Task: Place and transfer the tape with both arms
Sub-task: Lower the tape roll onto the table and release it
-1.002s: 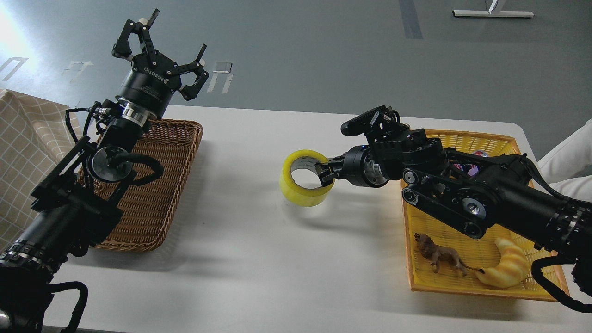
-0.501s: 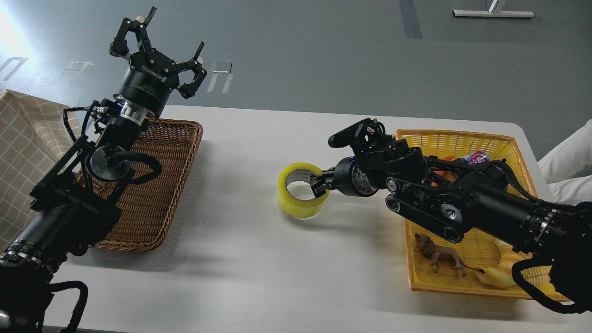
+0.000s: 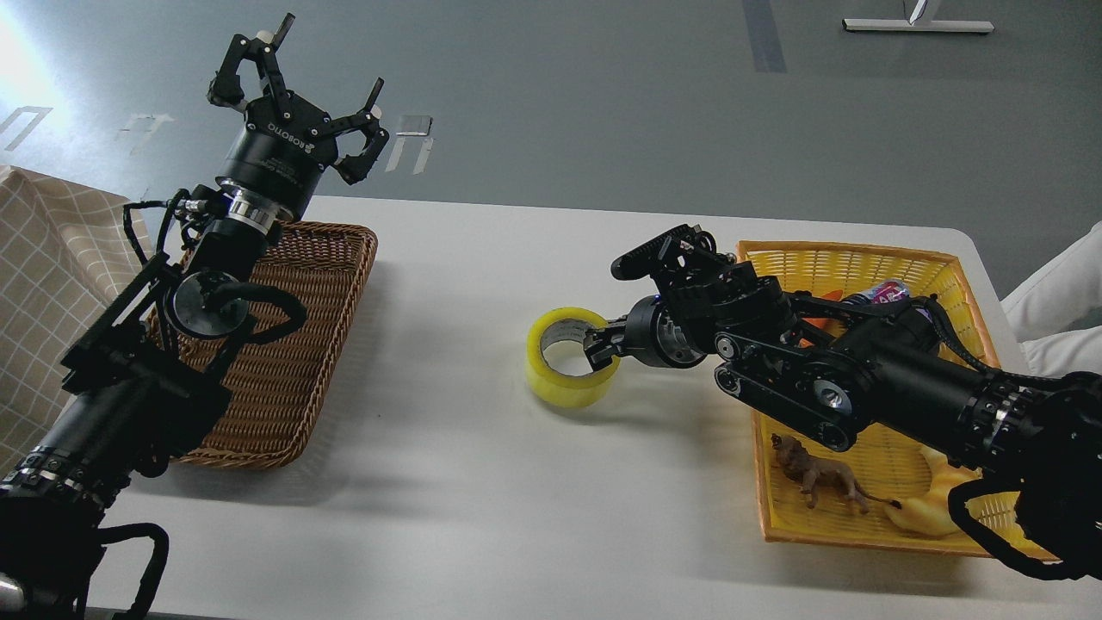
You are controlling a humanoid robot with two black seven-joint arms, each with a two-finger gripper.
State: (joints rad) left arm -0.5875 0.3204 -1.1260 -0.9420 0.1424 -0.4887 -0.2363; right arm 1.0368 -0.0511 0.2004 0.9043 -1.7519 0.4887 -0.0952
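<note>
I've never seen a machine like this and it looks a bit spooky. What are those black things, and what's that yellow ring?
Those black things are a robot's two arms. The picture is taken from the robot's own head, looking down at a white table.

At the end of each arm is a gripper, like a hand. The right gripper has its jaws closed on the rim of the yellow ring, which is a roll of tape sitting low at the table. The left gripper is lifted up, open and empty.

On the left is a brown basket. On the right is a yellow basket with a toy lion and a toy croissant inside.
</note>
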